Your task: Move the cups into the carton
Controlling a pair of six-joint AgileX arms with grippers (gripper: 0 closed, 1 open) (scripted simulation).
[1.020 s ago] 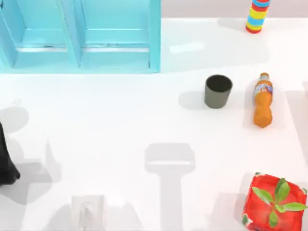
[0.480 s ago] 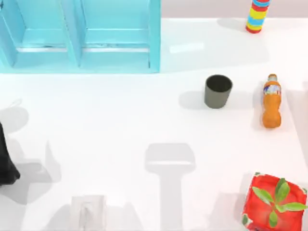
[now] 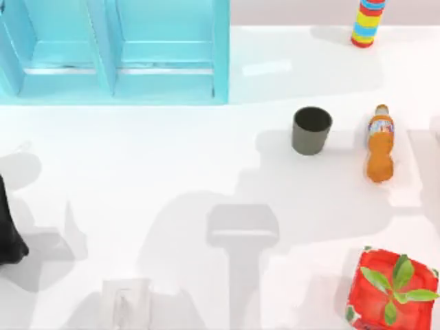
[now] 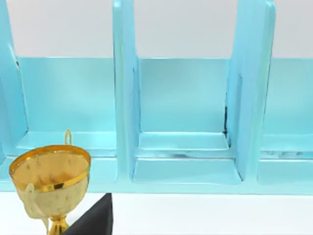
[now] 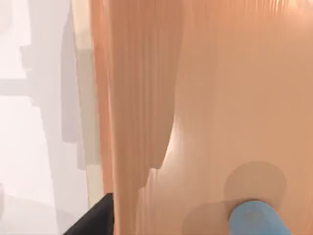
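The dark olive-grey cup [image 3: 311,130] stands upright on the white table, right of centre. In the right wrist view the bright blue cup [image 5: 254,221] rests on a peach-coloured ridged surface [image 5: 220,98] that looks like the carton's inside. A dark finger [image 5: 96,219] of my right gripper shows at the edge beside it. My left arm [image 3: 8,234] is parked at the table's left edge. One dark finger [image 4: 95,219] of its gripper shows in the left wrist view.
An orange bottle [image 3: 379,143] lies right of the grey cup. A light-blue compartment rack [image 3: 113,51] fills the back left, with a gold trophy [image 4: 50,181] before it. A striped stack [image 3: 368,20] stands back right, a red planter [image 3: 385,292] front right.
The orange bottle rolled a little right, then back left. A broad shadow has spread over the middle of the table. The grey cup has not moved.
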